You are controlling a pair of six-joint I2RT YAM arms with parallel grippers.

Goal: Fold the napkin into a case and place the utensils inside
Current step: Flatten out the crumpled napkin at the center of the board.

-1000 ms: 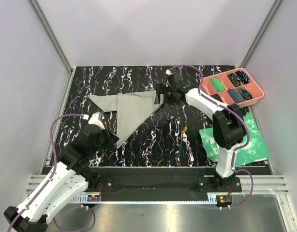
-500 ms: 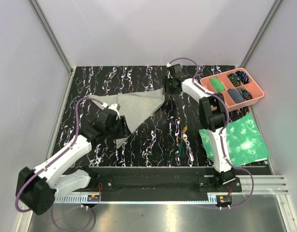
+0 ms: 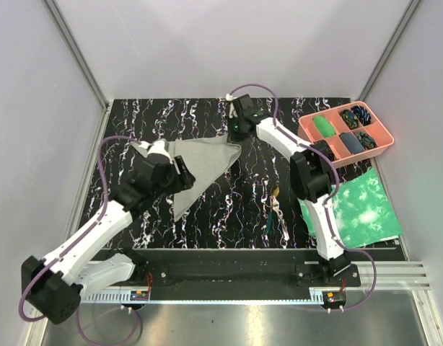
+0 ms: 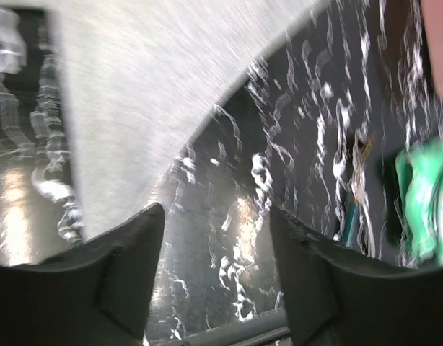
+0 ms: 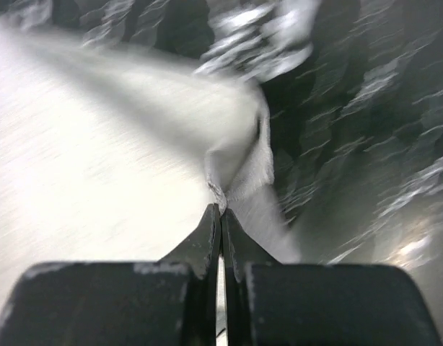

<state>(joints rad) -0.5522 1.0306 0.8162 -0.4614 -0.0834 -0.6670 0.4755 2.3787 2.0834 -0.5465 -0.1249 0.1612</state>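
Observation:
The napkin (image 3: 203,164) lies as a plain grey triangle on the black marbled table (image 3: 236,209), pointing toward the near edge. My right gripper (image 3: 237,137) is shut on its far right corner. In the right wrist view the cloth (image 5: 99,166) puckers right at the closed tips of that gripper (image 5: 221,209). My left gripper (image 3: 182,180) hangs over the napkin's left part, open. Its fingers (image 4: 128,267) hold nothing, and the grey cloth (image 4: 156,94) lies ahead of them. The utensils (image 3: 274,209) lie in a small bunch right of the napkin, and a teal handle (image 4: 353,220) shows in the left wrist view.
A pink compartmented tray (image 3: 381,138) with dark and green items stands at the back right. A green-and-white mottled sheet (image 3: 362,209) lies at the right, near the right arm's base. Metal rails edge the table on the left and along the front.
My right gripper has shut on the napkin's right corner and shifted left. My left gripper has opened and swung up over the napkin's left side.

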